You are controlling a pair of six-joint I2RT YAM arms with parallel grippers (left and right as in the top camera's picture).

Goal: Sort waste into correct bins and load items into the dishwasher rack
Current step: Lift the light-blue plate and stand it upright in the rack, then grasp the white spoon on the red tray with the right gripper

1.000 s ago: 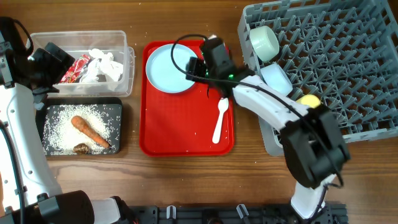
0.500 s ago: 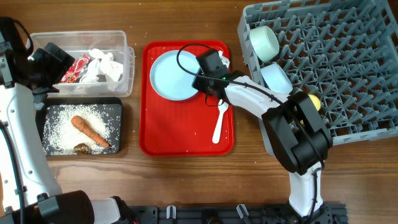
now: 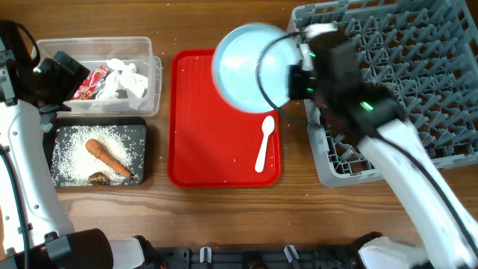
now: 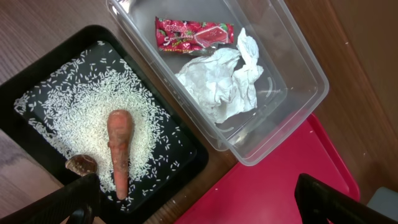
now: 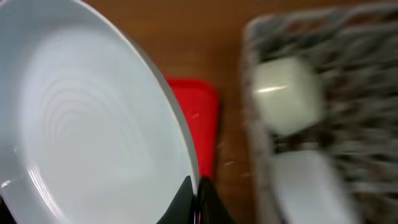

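Overhead: right gripper [image 3: 293, 78] clamps the light blue plate [image 3: 243, 67] above the red tray's [image 3: 202, 149] far end; 1 white spoon [image 3: 264, 143] lies on its right side, beside the rack [image 3: 418, 90]; left wrist: left gripper [image 4: 205, 202] gapes wide over black tray [image 4: 199, 155] and tub [image 4: 311, 74]; right wrist: fingers [image 5: 211, 205] pinch the plate's rim
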